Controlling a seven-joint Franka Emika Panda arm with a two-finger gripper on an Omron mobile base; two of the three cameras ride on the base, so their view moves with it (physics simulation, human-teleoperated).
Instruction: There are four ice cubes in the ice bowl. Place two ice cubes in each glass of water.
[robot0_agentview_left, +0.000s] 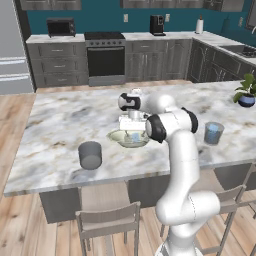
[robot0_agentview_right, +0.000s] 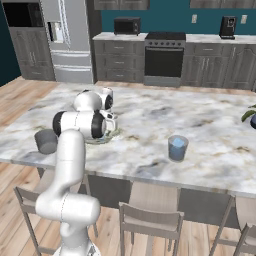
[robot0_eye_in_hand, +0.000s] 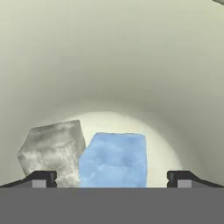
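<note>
Here, nearest the hand camera, the gripper (robot0_eye_in_hand: 112, 178) stands with its two dark fingertips (robot0_eye_in_hand: 41, 178) spread wide apart, holding nothing. Between them lies a pale-blue ice cube (robot0_eye_in_hand: 114, 159) on the floor of the ice bowl (robot0_eye_in_hand: 131, 65); a grey-looking ice cube (robot0_eye_in_hand: 53, 148) touches its left side in this view. The bowl's pale yellow-green wall curves up behind both cubes.

In the left base view, the white arm (robot0_agentview_left: 182, 165) reaches forward and down, its hand lowered into the bowl (robot0_agentview_left: 118, 137), which sits on the marble desk (robot0_agentview_left: 60, 125) near its front edge. One grey tumbler (robot0_agentview_left: 90, 155) stands to the left of the bowl, well apart from it. The other tumbler (robot0_agentview_left: 213, 133), bluish inside, stands to the right, beyond the arm. A blue plant pot (robot0_agentview_left: 246, 100) rests farther back at the desk's right end.

In the right base view, the bluish tumbler (robot0_agentview_right: 177, 148) stands near the front edge, the grey tumbler (robot0_agentview_right: 46, 141) at the far left. Behind the desk, the oven (robot0_agentview_right: 164, 60) and cabinets line the wall.
</note>
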